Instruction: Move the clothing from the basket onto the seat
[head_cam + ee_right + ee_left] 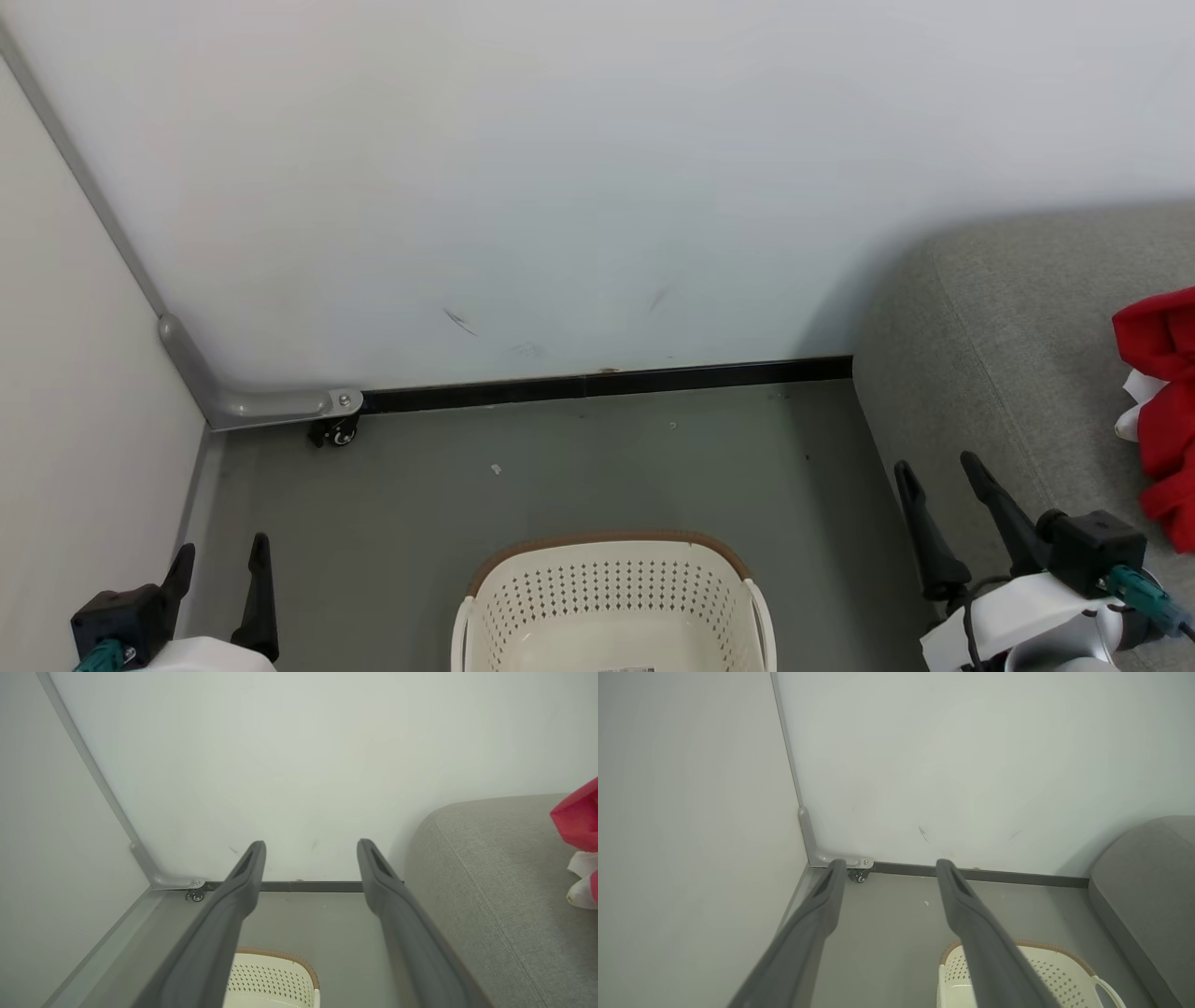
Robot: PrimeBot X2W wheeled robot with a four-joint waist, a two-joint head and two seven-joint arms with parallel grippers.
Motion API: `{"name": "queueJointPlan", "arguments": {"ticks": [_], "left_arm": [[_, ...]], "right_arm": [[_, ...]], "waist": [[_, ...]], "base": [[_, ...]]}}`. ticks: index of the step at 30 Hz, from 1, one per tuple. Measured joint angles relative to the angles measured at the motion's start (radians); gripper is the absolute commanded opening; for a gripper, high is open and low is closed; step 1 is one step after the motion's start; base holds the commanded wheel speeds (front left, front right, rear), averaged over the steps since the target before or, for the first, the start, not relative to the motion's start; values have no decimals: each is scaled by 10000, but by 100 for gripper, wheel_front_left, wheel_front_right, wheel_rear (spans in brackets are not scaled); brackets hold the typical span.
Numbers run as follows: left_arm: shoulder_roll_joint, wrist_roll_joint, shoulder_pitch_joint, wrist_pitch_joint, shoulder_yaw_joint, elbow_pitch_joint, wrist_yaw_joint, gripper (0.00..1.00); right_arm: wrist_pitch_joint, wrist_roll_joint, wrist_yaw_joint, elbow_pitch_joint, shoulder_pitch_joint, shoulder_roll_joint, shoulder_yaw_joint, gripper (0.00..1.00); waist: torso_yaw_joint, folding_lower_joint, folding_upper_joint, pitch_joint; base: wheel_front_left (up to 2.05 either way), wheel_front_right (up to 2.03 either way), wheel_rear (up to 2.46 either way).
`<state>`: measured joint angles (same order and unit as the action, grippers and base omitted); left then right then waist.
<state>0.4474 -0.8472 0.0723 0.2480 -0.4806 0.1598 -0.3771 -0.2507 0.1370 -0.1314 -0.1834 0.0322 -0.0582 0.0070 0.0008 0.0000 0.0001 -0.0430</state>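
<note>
Red clothing (1162,411) lies on the grey seat (1008,373) at the right, just right of the right gripper (935,464), whose fingers are apart and empty. The left gripper (224,551), also spread and empty, sits left of the cream basket (611,597), whose label (625,668) is too small to read.

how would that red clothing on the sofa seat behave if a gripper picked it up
The red clothing lies bunched in soft folds on the seat, so it would likely droop floppily. Its crumpled fabric suggests it is light.
</note>
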Motion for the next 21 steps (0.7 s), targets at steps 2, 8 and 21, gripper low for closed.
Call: {"name": "queueJointPlan", "arguments": {"ticks": [2,8,21], "left_arm": [[0,46,-26,0,0,-36,-31,100],[33,119,-26,0,6,-111,-136,100],[-38,226,-25,0,-234,-374,-134,100]], "right_arm": [[0,-48,-2,59,-90,23,-2,100],[6,-52,0,207,-145,79,-8,100],[42,-81,0,453,-300,148,-12,100]], "waist": [[36,0,0,-9],[136,0,0,-21],[292,0,0,-70]], "base": [[0,0,0],[0,0,0],[0,0,0]]}}
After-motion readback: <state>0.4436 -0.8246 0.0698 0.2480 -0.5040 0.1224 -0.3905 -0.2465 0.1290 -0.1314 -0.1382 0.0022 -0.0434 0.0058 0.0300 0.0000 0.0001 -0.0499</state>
